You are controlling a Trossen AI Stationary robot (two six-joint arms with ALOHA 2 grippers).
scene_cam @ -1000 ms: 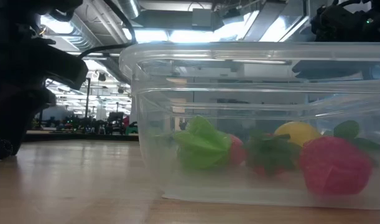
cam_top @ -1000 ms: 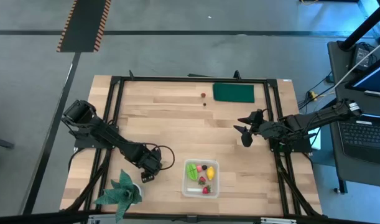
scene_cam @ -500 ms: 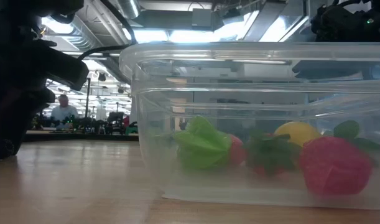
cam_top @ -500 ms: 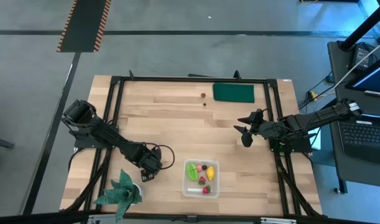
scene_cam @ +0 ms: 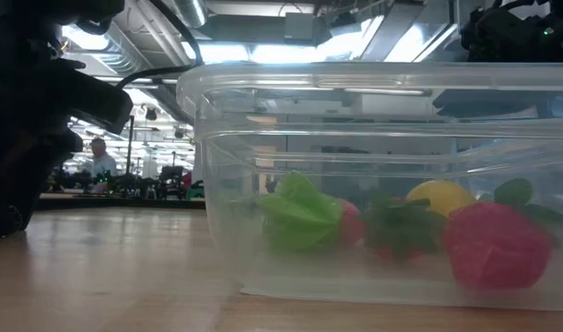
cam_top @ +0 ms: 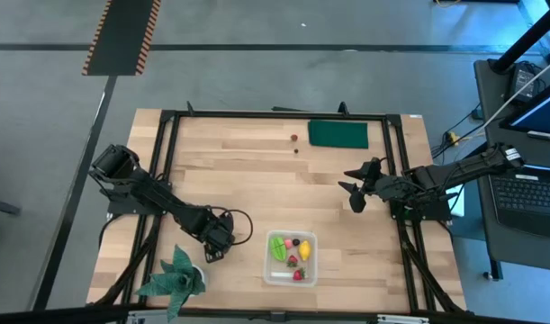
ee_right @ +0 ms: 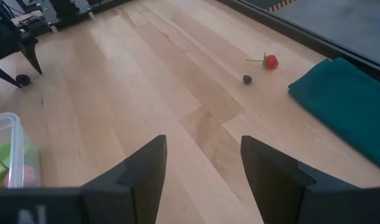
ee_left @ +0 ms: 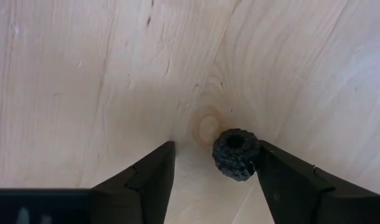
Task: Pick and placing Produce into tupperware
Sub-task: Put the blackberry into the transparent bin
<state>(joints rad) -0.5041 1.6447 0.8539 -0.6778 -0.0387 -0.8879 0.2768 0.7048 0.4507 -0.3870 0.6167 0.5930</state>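
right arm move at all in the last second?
No. In the high view the right gripper hangs at the same spot, below and right of the dark green pad, jaws open and empty.

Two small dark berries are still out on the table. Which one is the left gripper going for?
The dark berry lying between the left gripper's fingers, near the teal plant. The other dark berry lies untouched far across the table, beside a red berry and the green pad.

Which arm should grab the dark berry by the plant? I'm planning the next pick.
Left. Its end effector already straddles the dark berry on the table, one finger touching it. The right end effector hangs open far across the table.
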